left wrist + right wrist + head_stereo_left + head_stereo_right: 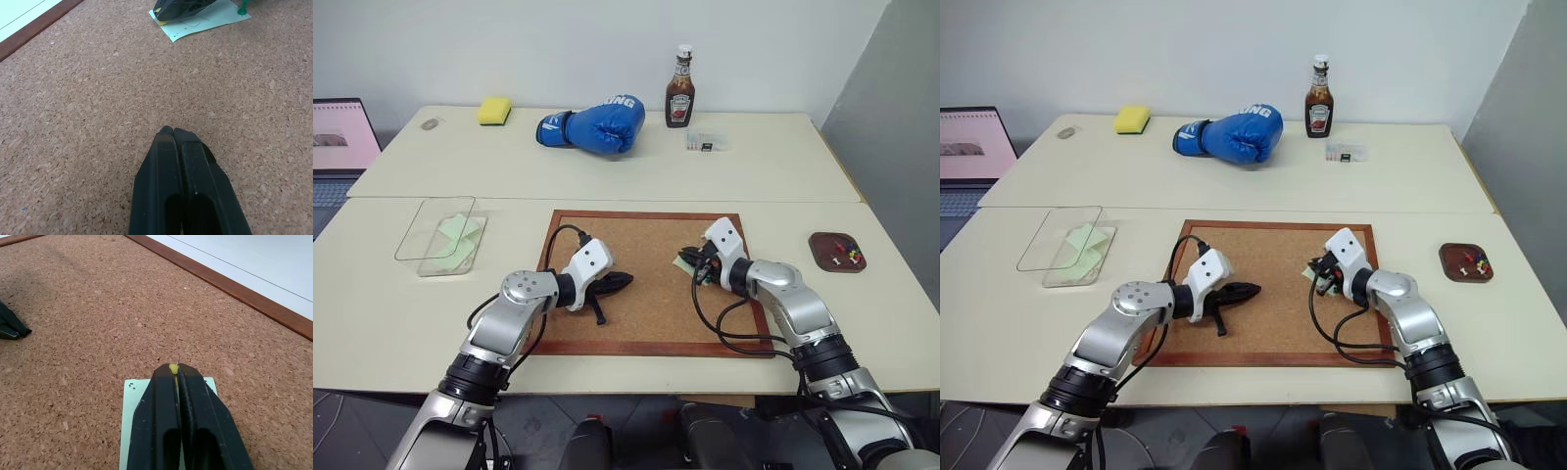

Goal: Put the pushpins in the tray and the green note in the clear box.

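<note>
On cork board (646, 284), right tool (174, 368) is pinching yellow pushpin (173, 367) over green note (203, 19); left tool (172, 131) shut, empty. Tray (824, 257) right of board already holding pins; clear box (431, 230) left w/ notes.

— What is seen of the cork board (646, 279)?
— A rough, speckled matt cork face is shown, framed in smooth reddish wood.
— And the green note (128, 431)?
— Thin, matt paper is seen, lying flat on the cork.
— The right gripper (176, 368)?
— Smooth black plastic with a dull sheen. The clear box (438, 235) is glossy, transparent plastic.
</note>
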Robot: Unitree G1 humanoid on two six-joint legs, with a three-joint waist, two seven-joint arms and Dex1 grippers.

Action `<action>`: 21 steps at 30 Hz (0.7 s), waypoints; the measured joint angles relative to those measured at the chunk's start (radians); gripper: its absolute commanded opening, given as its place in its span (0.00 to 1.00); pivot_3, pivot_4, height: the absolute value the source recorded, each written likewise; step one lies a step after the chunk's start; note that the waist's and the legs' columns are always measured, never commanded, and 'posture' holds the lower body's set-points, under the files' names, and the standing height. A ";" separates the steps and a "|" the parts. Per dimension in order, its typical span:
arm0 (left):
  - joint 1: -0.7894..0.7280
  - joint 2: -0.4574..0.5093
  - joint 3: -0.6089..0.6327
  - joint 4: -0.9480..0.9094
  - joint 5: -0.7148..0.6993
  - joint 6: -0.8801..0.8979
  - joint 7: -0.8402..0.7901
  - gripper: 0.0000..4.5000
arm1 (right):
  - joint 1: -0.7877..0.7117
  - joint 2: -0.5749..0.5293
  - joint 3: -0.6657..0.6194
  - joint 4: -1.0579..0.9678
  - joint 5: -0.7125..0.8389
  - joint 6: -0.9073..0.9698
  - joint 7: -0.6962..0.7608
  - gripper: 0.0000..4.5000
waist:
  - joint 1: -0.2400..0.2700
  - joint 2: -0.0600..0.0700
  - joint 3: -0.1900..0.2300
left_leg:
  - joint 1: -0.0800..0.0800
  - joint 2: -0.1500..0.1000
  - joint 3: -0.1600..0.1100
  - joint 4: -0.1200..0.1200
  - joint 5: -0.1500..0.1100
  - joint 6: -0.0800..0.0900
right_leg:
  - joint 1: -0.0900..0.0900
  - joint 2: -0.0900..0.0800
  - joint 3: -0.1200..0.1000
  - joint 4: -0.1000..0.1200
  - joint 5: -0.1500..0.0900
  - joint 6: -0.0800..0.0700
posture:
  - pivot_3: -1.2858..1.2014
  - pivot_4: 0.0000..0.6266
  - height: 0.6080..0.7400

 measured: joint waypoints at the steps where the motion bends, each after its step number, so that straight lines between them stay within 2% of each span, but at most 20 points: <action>1: -0.001 0.000 0.000 0.000 0.002 0.001 -0.001 0.00 | -0.001 0.000 0.000 0.000 -0.001 0.000 0.001 0.00 | 0.000 0.000 0.000 | 0.000 0.000 0.000 0.000 0.000 0.000 | 0.000 0.000 0.000 0.000 0.000 0.000 | 0.52 0.24 1.00; 11: -0.005 0.001 0.002 -0.001 0.007 0.003 -0.010 0.00 | -0.004 0.001 -0.022 -0.009 0.021 0.025 0.023 0.00 | 0.000 0.000 0.000 | -0.001 0.000 0.000 0.000 0.000 0.000 | -0.001 0.000 0.000 0.000 0.000 0.000 | 0.52 0.24 1.00; 17: -0.005 0.005 0.004 -0.009 0.005 0.033 -0.018 0.00 | -0.013 -0.006 -0.078 -0.220 0.139 0.104 0.069 0.00 | -0.002 0.000 0.000 | 0.000 0.000 -0.001 0.000 0.000 0.000 | -0.001 0.000 0.000 0.000 0.000 0.000 | 0.52 0.24 1.00; 21: -0.007 0.005 0.004 -0.013 0.006 0.044 -0.018 0.00 | -0.012 -0.011 -0.078 -0.249 0.160 0.141 0.068 0.00 | -0.002 0.000 0.000 | 0.000 0.000 0.000 0.000 0.000 0.000 | -0.001 0.000 0.000 0.000 0.000 0.000 | 0.52 0.24 1.00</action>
